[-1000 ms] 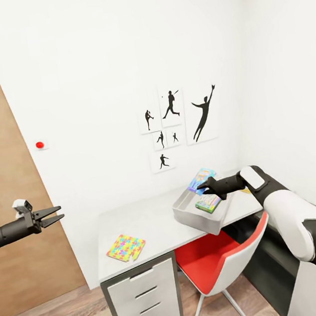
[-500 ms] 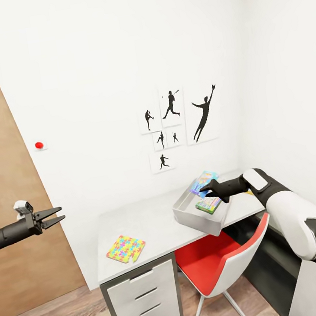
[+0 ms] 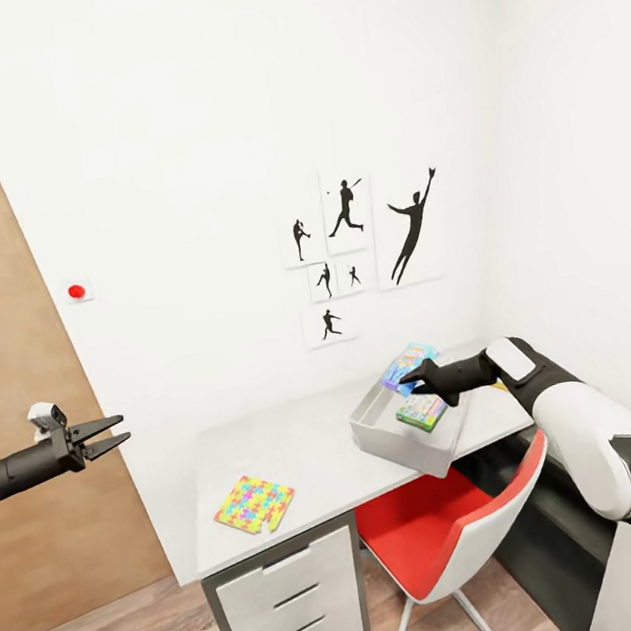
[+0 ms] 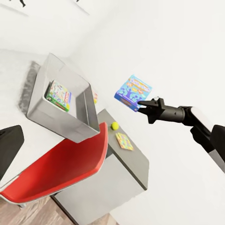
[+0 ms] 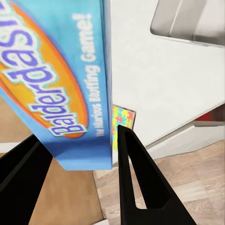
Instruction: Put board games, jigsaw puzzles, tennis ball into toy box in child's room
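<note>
Jaws of the right gripper (image 3: pixel 412 375) are clamped on the edge of a light blue flat board game box (image 4: pixel 133 91), holding it tilted over the light grey open-topped toy box (image 3: pixel 400 437) on the pale grey surface (image 3: pixel 317 462). Inside the bin lies a green printed flat game box (image 3: pixel 423 413). Left gripper (image 3: pixel 111 434) hangs well apart, jaws slightly parted, holding nothing. One multicoloured square jigsaw puzzle (image 3: pixel 253 503) lies near the surface's front edge.

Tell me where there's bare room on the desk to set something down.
Free: the pale table top between the jigsaw puzzle near its front corner and the toy box. Crowded: the box end, where the right gripper holds a blue board game above it.
</note>
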Available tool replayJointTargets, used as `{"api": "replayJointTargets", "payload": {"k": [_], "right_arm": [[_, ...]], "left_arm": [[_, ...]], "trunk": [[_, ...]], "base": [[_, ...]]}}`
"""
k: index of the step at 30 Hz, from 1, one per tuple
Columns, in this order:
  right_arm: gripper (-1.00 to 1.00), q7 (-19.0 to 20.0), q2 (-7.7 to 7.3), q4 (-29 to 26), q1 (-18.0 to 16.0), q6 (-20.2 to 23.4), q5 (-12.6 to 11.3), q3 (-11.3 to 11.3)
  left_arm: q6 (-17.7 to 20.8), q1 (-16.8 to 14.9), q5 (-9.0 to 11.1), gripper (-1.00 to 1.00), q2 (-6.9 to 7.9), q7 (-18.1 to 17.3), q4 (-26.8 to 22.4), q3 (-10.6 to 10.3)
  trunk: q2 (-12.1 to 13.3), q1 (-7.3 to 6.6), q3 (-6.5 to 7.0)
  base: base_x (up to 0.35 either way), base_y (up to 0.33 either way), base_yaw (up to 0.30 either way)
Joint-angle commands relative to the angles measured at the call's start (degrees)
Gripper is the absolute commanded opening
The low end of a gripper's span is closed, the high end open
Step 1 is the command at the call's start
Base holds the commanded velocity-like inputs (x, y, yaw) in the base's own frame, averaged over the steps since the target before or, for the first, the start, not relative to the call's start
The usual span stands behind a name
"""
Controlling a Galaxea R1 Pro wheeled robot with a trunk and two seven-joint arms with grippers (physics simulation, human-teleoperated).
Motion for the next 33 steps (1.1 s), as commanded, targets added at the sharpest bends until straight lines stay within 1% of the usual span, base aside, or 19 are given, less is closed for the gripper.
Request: {"api": "replayJointTargets", "payload": {"k": [1, 14, 17, 20, 23, 33], "right_arm": [[-1.00, 0.4, 0.01, 0.3, -0.1, 0.2, 0.6, -0.4], [-1.00, 0.1, -0.65, 4.6, -0.9, 0.2, 1.2, 0.4], [-1.00, -1.8, -0.64, 5.4, -0.9, 0.2, 1.3, 0.3], [-1.00, -5.6, -0.58, 6.2, -0.9, 0.2, 1.1, 0.2], [-1.00, -7.1, -0.56, 6.4, -0.9, 0.2, 1.1, 0.1], [-1.00, -7.7, -0.28, 6.5, -0.9, 0.2, 1.1, 0.3]], "left_arm": [[0.6, 0.0, 0.0, 1.00, 0.01, -0.2, 0.0, 0.0], [0.1, 0.0, 0.0, 1.00, 0.01, -0.2, 0.9, 0.0], [0.1, 0.0, 0.0, 1.00, 0.01, -0.2, 0.9, 0.0], [0.1, 0.0, 0.0, 1.00, 0.01, -0.2, 1.3, 0.0], [0.0, 0.0, 0.0, 1.00, 0.01, -0.2, 1.9, 0.0], [-0.1, 0.0, 0.0, 1.00, 0.01, -0.2, 2.2, 0.0]], "trunk": [[0.0, 0.03, -0.03], [0.0, 0.03, -0.03], [0.0, 0.03, -0.03], [0.0, 0.03, -0.03], [0.0, 0.03, -0.03], [0.0, 0.03, -0.03]], "base": [[0.057, 0.004, 0.000], [0.010, 0.001, 0.000], [0.000, 0.000, 0.000], [0.000, 0.000, 0.000], [0.000, 0.000, 0.000], [0.004, 0.005, 0.000]]}}
